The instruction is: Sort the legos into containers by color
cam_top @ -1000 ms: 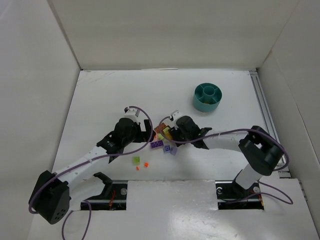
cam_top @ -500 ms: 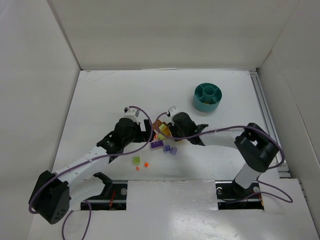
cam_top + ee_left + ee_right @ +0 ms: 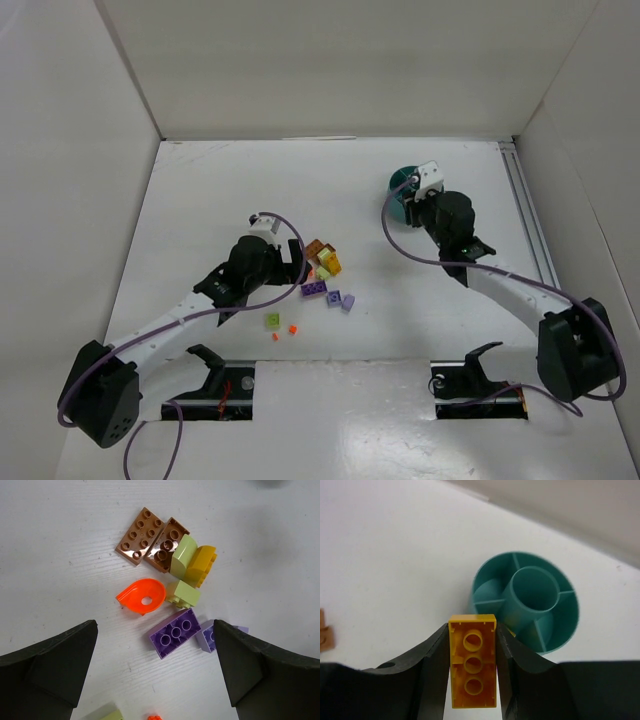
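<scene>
R gripper (image 3: 472,647) is clamped on 1 yellow-orange studded plastic brick (image 3: 472,680) beside the round teal plastic divided dish (image 3: 481,582) (upper right, top view). L gripper (image 3: 155,627) gapes wide above loose bricks (image 3: 172,562), mid-frame.

The right claw (image 3: 413,189) hangs over the teal dish (image 3: 397,183), hiding most of it. Well apart, the left claw (image 3: 297,262) sits just beside a cluster of legos (image 3: 325,266) on the table (image 3: 200,200). A green brick (image 3: 272,321) and an orange piece (image 3: 293,329) lie nearer the bases.
</scene>
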`<state>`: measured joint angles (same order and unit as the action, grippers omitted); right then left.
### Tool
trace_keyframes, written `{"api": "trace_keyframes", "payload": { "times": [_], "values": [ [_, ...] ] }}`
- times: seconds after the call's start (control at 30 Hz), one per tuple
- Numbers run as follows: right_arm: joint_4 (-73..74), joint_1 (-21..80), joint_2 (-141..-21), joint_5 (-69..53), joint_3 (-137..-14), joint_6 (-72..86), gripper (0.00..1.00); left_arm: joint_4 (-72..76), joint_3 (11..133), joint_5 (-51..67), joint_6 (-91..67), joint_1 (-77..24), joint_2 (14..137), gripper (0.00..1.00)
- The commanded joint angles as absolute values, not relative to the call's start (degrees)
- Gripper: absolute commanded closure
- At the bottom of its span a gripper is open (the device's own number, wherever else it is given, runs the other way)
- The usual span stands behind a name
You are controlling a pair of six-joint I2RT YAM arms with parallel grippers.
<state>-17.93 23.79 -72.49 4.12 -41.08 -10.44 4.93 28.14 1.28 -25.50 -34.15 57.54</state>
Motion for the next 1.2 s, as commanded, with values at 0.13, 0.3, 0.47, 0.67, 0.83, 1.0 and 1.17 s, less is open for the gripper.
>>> {"api": "trace_keyframes", "payload": {
  "times": [0.13,0.3,0.47,0.67,0.83,1.0,1.17],
  "values": [
    [-43.2,18.0,-77.1,4.9,-38.7,-12.3,0.71,8.1,30.4,0.8,-24.4,-34.5,59.2,0.00],
    [-60.6,16.7,-85.5,2.3,-35.2,-10.4,0.69,8.6,31.6,0.3,-23.9,-34.5,60.7,0.00],
    [-75.9,14.8,-92.3,-1.0,-34.3,-8.4,0.68,9.1,32.3,0.3,-23.4,-34.5,61.3,0.00],
    [-83.8,12.9,-97.7,-4.2,-33.8,-7.0,0.66,9.7,32.3,0.3,-22.9,-34.5,61.3,0.00],
    [-87.5,11.8,-101.6,-6.1,-33.8,-6.5,0.62,10.2,32.3,0.8,-22.2,-34.5,61.9,0.00],
    [-93.6,11.3,-103.7,-6.6,-32.6,-6.0,0.52,10.7,32.3,0.8,-21.7,-34.5,61.9,0.00],
    [-93.0,10.7,-103.7,-7.1,-32.6,-6.0,0.43,10.7,32.3,1.3,-21.7,-34.5,61.9,0.00]
  ]
}}
